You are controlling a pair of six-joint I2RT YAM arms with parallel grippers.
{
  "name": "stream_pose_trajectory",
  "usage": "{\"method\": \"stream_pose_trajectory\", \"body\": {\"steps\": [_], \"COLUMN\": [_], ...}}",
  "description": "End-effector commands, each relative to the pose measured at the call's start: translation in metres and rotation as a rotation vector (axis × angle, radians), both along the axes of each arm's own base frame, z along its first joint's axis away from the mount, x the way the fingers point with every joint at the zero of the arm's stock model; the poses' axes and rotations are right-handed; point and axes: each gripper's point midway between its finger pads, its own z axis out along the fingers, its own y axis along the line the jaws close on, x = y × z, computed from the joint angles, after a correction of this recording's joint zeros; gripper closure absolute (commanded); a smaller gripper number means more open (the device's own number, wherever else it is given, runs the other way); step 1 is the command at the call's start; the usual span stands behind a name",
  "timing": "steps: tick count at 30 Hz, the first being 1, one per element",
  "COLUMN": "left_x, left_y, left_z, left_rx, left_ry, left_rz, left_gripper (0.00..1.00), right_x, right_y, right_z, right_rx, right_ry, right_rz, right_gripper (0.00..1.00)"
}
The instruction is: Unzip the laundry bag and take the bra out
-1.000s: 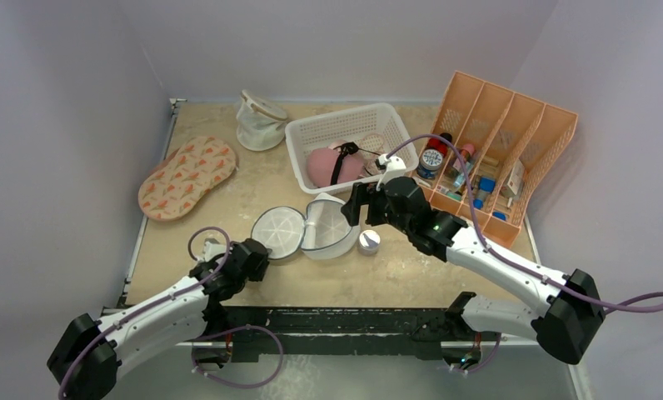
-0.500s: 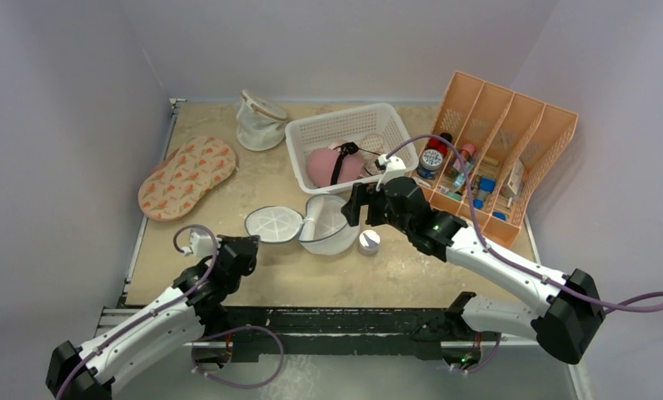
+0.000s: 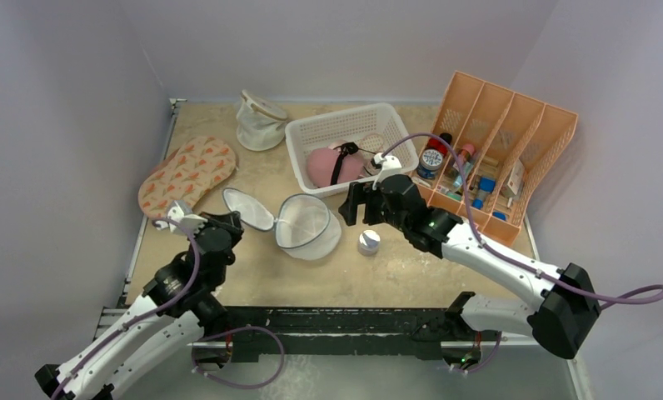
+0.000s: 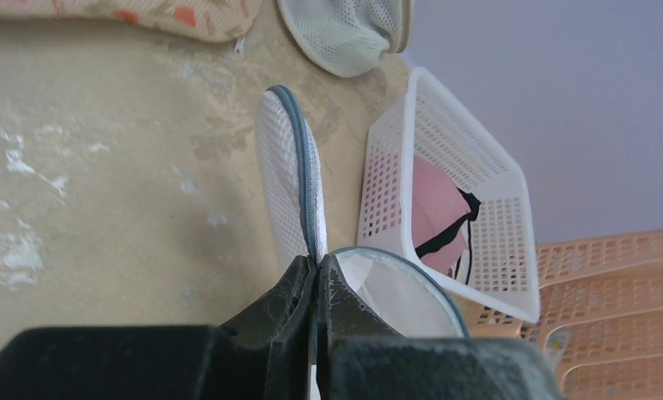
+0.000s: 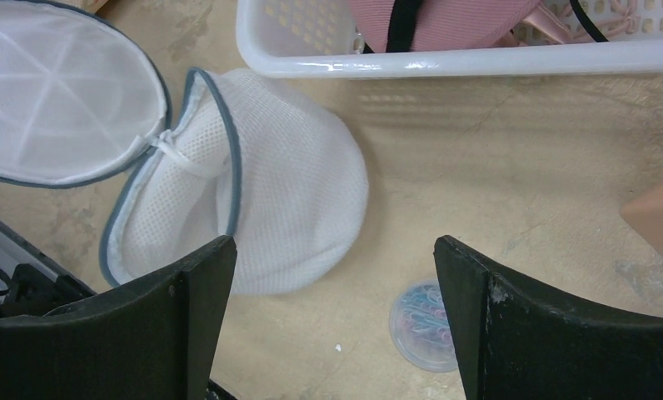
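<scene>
The laundry bag (image 3: 309,227) lies open on its side mid-table, its round lid (image 3: 247,208) swung out to the left. My left gripper (image 3: 231,221) is shut on the lid's grey-blue zipper rim (image 4: 310,200), with the lid standing on edge in the left wrist view. The bag's mouth (image 4: 399,287) looks empty. The pink bra (image 3: 331,164) with black straps lies in the white basket (image 3: 311,127); it also shows in the wrist views (image 4: 435,207) (image 5: 445,18). My right gripper (image 3: 351,205) is open and empty, just right of the bag (image 5: 291,208).
A small round jar (image 3: 368,242) of paper clips sits right of the bag, below my right gripper (image 5: 332,250). An oval patterned pad (image 3: 186,177) lies at the left, a tan-rimmed mesh pouch (image 3: 260,119) at the back. An orange divider rack (image 3: 511,133) stands right.
My left gripper has moved left and away from me, dragging the lid and bag leftward. The lid has tipped up on edge. The right arm has barely moved.
</scene>
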Motion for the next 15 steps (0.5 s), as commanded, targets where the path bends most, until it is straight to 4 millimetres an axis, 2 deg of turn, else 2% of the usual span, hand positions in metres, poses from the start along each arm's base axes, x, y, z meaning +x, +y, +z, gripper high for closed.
{"method": "stream_pose_trajectory", "body": {"steps": [1,4,8,11,15], "left_x": [0.000,0.001,0.008,0.014,0.019], "left_y": [0.014,0.002,-0.027,-0.057,-0.083], "left_z": [0.048,0.067,0.076,0.071,0.060], "left_rx": [0.192,0.289,0.468,0.568,0.657], "left_ry": [-0.094,-0.142,-0.150,-0.130,-0.116], "left_rz": [-0.039,-0.148,-0.344,-0.514,-0.659], "left_gripper": [1.00,1.00,1.00,1.00,1.00], "right_x": [0.006,0.007,0.005,0.001,0.001], "right_y": [0.012,0.015,0.025,0.040,0.058], "right_z": [0.028,0.029,0.033,0.040,0.072], "right_rx": [0.056,0.058,0.085,0.116,0.272], "right_ry": [-0.052,-0.049,-0.039,-0.006,0.036], "right_rz": [0.030,0.038,0.075,0.140,0.220], "right_gripper": [0.09,0.09,0.08,0.05,0.01]}}
